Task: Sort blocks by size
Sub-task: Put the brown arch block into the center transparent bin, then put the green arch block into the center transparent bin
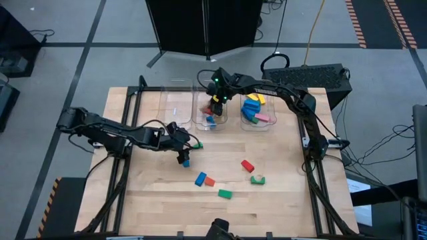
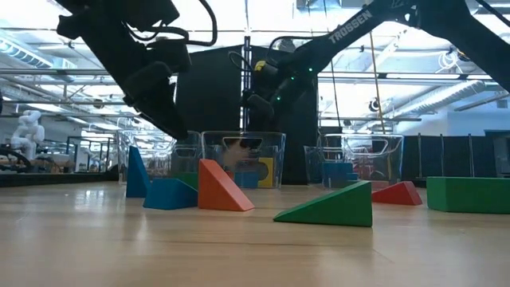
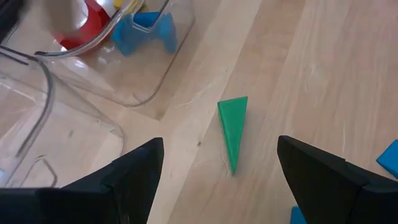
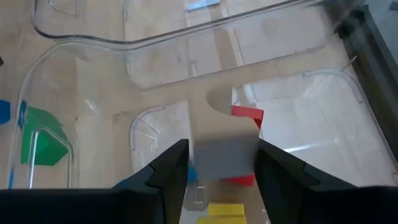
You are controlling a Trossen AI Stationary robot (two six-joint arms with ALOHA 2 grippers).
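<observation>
My right gripper (image 1: 217, 100) hangs over the middle clear bin (image 1: 202, 122), fingers pointing down into it. A pale arched block (image 4: 224, 149) shows blurred between them, above a red block (image 4: 247, 115). My left gripper (image 1: 184, 149) stands open low over the table. Its fingers are on either side of a green wedge block (image 3: 233, 130) that lies flat on the wood, and they do not touch it. A blue block (image 1: 186, 162) lies just nearer. Several more blocks, blue (image 1: 200, 179), orange (image 1: 209, 181), green (image 1: 225, 193) and red (image 1: 247, 165), lie loose toward the near edge. My right gripper has the pale arched block's two flat sides (image 4: 202, 155) between its fingers, which come from above into the middle bin. The block is blurred while the fingers and the bin are sharp. I cannot tell whether the fingers touch it.
Three clear bins stand in a row at the far side. The left bin (image 1: 175, 93) is next to the middle one, and the right bin (image 1: 247, 125) holds blue, yellow and pink blocks. A blue arched block (image 3: 146, 31) lies in the middle bin. Bare wood lies at the table's left and right.
</observation>
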